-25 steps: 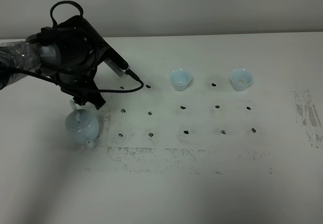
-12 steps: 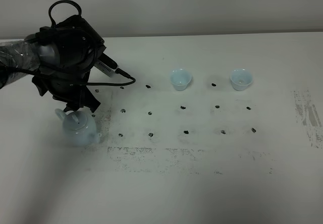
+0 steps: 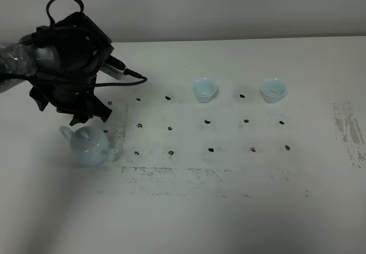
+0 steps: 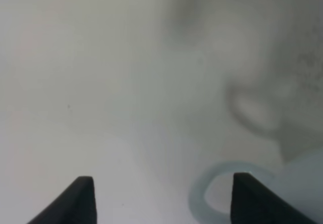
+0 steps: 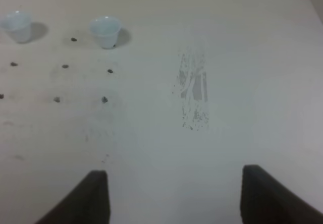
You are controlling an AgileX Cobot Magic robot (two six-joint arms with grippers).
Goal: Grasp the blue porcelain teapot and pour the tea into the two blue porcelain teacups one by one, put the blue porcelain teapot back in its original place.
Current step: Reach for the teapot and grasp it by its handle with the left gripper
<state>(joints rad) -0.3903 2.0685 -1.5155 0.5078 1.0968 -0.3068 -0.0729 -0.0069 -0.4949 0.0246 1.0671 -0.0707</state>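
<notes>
place: robotics lab test bench
surface: bare white table (image 3: 229, 219), scuffed grey patch (image 3: 349, 131)
markings: black dots (image 3: 210, 150) in regular rows
backdrop: plain grey wall (image 3: 229, 8)
rig: black robot arm (image 3: 68, 65), loose cable (image 3: 131, 83)

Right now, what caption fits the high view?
Open left gripper by the blue porcelain teapot; two teacups stand farther right.

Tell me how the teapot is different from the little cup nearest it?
The teapot is much bigger than the cup. The teapot has a lid, a loop handle and a spout; the cup is open on top with no handle. The teapot sits far left; the cup stands farther back, near the middle. Both are pale blue and upright.
</notes>
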